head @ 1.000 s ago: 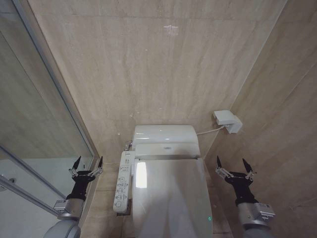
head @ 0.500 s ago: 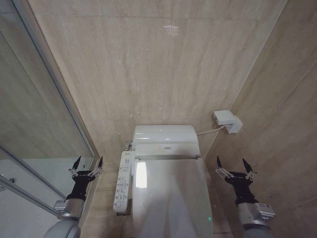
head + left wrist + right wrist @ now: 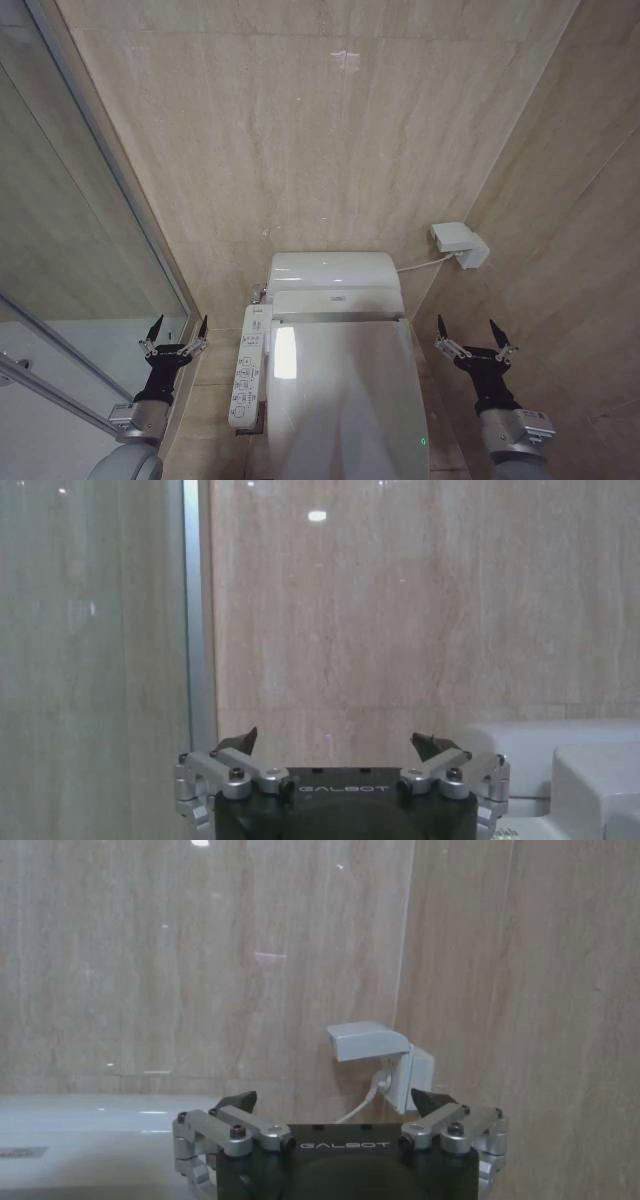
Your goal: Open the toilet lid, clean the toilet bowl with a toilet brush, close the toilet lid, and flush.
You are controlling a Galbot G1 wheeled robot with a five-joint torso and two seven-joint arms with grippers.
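glossy white oval plastic toilet lid (image 3: 345, 400) shut, between both arms | left tool (image 3: 177, 332) and right tool (image 3: 469, 333) spread open, empty | risk: slick lid slips from tool

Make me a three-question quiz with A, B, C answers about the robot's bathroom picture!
1. Where is the button panel?
A. on the toilet's left side
B. on the back wall
C. on the floor

2. How many pincers are open?
A. none
B. one
C. two

3. What state is the toilet lid in?
A. down
B. up
C. taken off

Answers:
1 A, the panel runs along the toilet bowl's left edge.
2 C, the left pincer and right pincer both show spread tips, holding nothing.
3 A, the glossy lid lies flat, covering the bowl.
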